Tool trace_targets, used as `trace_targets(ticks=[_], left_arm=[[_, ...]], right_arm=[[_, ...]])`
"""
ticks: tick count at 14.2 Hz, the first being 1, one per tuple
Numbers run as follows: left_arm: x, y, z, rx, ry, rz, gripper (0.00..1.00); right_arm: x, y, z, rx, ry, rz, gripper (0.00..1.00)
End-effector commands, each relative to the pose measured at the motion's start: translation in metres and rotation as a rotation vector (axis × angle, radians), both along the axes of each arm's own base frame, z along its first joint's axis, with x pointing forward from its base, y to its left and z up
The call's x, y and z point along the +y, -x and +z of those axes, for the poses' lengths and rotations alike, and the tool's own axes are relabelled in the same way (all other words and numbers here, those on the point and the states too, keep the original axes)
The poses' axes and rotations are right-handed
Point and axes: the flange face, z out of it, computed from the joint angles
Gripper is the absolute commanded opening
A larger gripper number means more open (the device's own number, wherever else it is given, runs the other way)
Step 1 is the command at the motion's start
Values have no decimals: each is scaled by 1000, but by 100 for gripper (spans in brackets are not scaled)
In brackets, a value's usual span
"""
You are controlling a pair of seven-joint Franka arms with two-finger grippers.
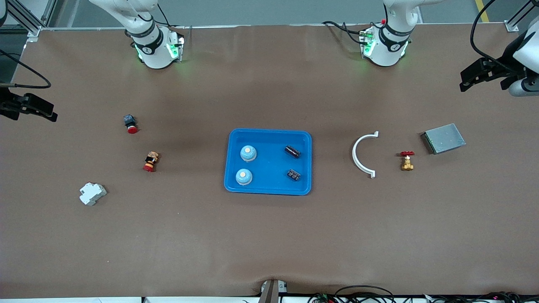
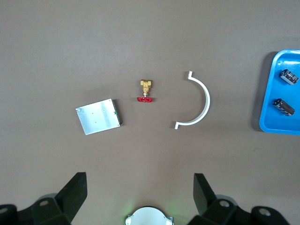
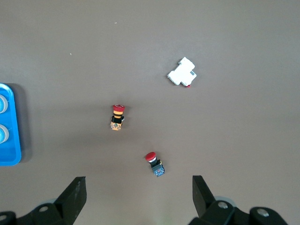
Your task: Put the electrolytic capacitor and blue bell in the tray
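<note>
The bright blue tray [image 1: 269,179] lies at the table's middle. In it are two blue bells [image 1: 248,153] [image 1: 244,176] at the right arm's end and two black electrolytic capacitors [image 1: 292,151] [image 1: 294,174] at the left arm's end. The left wrist view shows the tray's edge [image 2: 267,103] with both capacitors [image 2: 289,77] [image 2: 284,106]. My left gripper [image 2: 139,183] is open and empty, high at the left arm's end of the table [image 1: 484,78]. My right gripper [image 3: 138,183] is open and empty, high at the right arm's end [image 1: 25,107].
A white curved clip [image 1: 363,154], a brass valve with a red handle [image 1: 406,160] and a grey metal box [image 1: 444,138] lie toward the left arm's end. Two red push buttons [image 1: 131,123] [image 1: 150,162] and a white breaker [image 1: 92,193] lie toward the right arm's end.
</note>
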Motion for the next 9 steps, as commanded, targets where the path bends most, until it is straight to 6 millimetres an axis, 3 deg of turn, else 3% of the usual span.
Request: trace_targets(ticks=[1,9], left_arm=[[1,7,7,-1,-6,-11,100],[1,6,7,-1,-3,-19,100]], right_arm=[[-4,-1,3,6,22,-4,100],[-10,-3,4,-18,-12,-23,100]])
